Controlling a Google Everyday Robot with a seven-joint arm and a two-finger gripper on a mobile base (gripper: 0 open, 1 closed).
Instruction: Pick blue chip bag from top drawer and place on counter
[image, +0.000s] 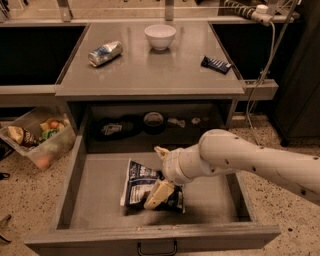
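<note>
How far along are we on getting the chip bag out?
Done: the top drawer is pulled open. In hand: the gripper is down inside it, open over the blue chip bag, which lies on the drawer floor. Left: close, lift, place it on the counter.

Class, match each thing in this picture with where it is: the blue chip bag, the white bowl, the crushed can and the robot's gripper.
Things:
1. blue chip bag
2. white bowl
3. crushed can
4. gripper

Places:
A. left part of the counter
B. over the blue chip bag, inside the open top drawer
C. lying on the floor of the top drawer
D. back middle of the counter

Pairs: 1-C, 2-D, 3-A, 4-B
</note>
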